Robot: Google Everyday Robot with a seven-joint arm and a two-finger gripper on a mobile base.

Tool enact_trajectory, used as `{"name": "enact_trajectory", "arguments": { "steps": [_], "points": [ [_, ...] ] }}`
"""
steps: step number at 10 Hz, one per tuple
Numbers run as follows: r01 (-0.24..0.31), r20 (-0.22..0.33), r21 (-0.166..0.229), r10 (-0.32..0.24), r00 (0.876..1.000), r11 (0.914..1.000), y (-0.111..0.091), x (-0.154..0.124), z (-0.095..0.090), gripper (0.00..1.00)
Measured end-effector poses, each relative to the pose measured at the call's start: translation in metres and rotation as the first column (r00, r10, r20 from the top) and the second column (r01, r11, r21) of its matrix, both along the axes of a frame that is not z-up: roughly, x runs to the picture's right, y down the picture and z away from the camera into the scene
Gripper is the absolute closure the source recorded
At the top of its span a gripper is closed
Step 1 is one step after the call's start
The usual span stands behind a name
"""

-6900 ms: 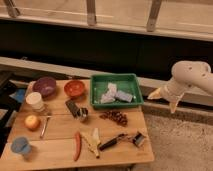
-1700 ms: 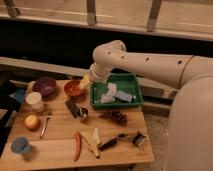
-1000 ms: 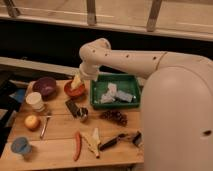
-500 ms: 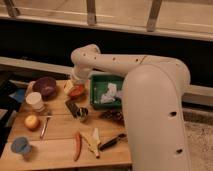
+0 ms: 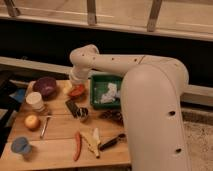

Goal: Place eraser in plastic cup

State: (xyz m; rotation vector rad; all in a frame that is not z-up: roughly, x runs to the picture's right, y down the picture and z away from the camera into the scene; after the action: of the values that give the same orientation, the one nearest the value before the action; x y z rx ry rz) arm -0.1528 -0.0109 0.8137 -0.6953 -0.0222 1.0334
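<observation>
The eraser (image 5: 73, 107), a small flat dark block, lies on the wooden table (image 5: 60, 155) next to a shiny metal cup (image 5: 83, 115). At the table's front left corner stands the light-blue plastic cup (image 5: 21, 145). My gripper (image 5: 69, 86) hangs open and empty at the end of the white arm. It is above the back of the table, over the orange bowl (image 5: 78, 91). It is behind the eraser and higher up, and well apart from the plastic cup.
A green tray (image 5: 98, 80) with white scraps sits at the back. A white cup (image 5: 35, 100), an orange fruit (image 5: 31, 121), a metal utensil (image 5: 44, 126), a red chili (image 5: 77, 146), a yellow banana-like piece (image 5: 91, 141) and a black-handled tool (image 5: 112, 142) lie around. My arm covers the table's right side.
The arm has swung further left across the table; the gripper moved from the right of the green tray to above the orange bowl. No object has moved.
</observation>
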Motion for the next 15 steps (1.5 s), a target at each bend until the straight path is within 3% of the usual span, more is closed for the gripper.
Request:
{"name": "enact_trajectory", "arguments": {
  "steps": [6,11,15],
  "points": [
    [-0.007,0.022,-0.103,0.009,1.0,0.9947,0.041,-0.014,0.026,0.2],
    [-0.002,0.073,-0.213,0.018,0.997,0.977,0.078,-0.031,0.055,0.2],
    [-0.003,0.075,-0.214,0.019,0.997,0.9769,0.078,-0.032,0.055,0.2]
  ]
}}
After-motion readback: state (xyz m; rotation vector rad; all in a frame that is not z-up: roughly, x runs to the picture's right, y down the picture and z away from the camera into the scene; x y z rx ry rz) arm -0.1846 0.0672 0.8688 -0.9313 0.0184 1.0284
